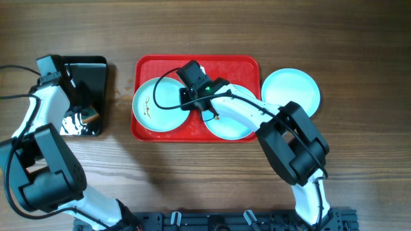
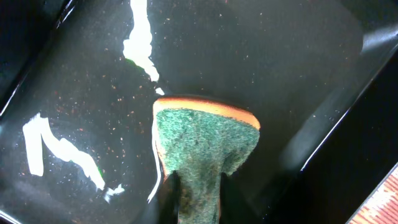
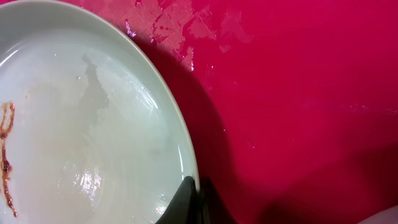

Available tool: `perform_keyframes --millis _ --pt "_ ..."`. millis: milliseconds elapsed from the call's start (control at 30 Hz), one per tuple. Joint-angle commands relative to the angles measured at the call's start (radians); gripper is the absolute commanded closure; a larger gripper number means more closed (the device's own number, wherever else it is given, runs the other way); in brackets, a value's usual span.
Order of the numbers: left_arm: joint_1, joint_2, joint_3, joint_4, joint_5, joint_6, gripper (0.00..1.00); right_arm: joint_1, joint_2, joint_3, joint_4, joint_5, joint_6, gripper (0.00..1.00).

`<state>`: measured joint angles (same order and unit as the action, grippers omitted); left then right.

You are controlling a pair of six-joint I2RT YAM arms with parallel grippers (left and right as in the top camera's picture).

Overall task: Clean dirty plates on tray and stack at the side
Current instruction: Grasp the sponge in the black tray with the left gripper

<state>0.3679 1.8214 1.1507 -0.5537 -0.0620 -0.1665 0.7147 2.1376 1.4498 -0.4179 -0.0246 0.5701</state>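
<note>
Wooden tabletop (image 1: pixel 205 25) fills the overhead view, with the left arm (image 1: pixel 40 106) and the right arm (image 1: pixel 247 110) reaching in from the near edge. At the middle lies the red tray (image 1: pixel 196 61). Well apart to its left sits a smaller, glossy black tray (image 1: pixel 96 64). Two plates rest side by side in the red tray: the left plate (image 1: pixel 154 106) and the middle plate (image 1: pixel 231 128), partly hidden under the right arm. A third plate (image 1: pixel 290 90) lies on the tabletop just beside the tray's right rim. The right jaws are clenched tight at the left plate's right rim; whether they pinch it I cannot tell. The left jaws grasp a green-faced sponge (image 2: pixel 205 140) standing in the black tray. Thin brown streaks (image 3: pixel 6 155) mark the left plate.
</note>
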Motion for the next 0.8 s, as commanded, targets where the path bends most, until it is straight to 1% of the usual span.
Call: perform_keyframes --millis 0,33,200,233,300,367,600,767 --pt "0.008 -0.021 -0.002 0.000 -0.010 0.006 0.41 0.000 0.041 -0.004 -0.005 -0.002 -0.024 0.96" --pt "0.008 -0.021 -0.003 -0.003 -0.011 0.006 0.36 0.000 0.042 -0.004 -0.005 -0.002 -0.024 0.96" --pt "0.029 -0.004 -0.008 -0.020 -0.018 0.006 0.40 0.000 0.041 -0.004 -0.006 -0.002 -0.024 0.96" --pt "0.033 -0.002 -0.008 -0.021 -0.016 0.003 0.41 0.000 0.041 -0.004 -0.006 -0.002 -0.024 0.96" --pt "0.034 -0.002 -0.008 -0.018 0.001 0.003 0.50 0.000 0.041 -0.004 -0.005 -0.002 -0.024 0.96" --pt "0.034 -0.002 -0.008 -0.017 0.035 0.003 0.52 0.000 0.041 -0.004 -0.005 -0.002 -0.024 0.96" --pt "0.034 -0.002 -0.009 -0.031 0.047 0.003 0.51 0.000 0.041 -0.004 -0.005 -0.002 -0.024 0.96" --pt "0.034 0.000 -0.044 -0.003 0.047 0.003 0.51 0.000 0.041 -0.004 -0.006 -0.002 -0.024 0.96"
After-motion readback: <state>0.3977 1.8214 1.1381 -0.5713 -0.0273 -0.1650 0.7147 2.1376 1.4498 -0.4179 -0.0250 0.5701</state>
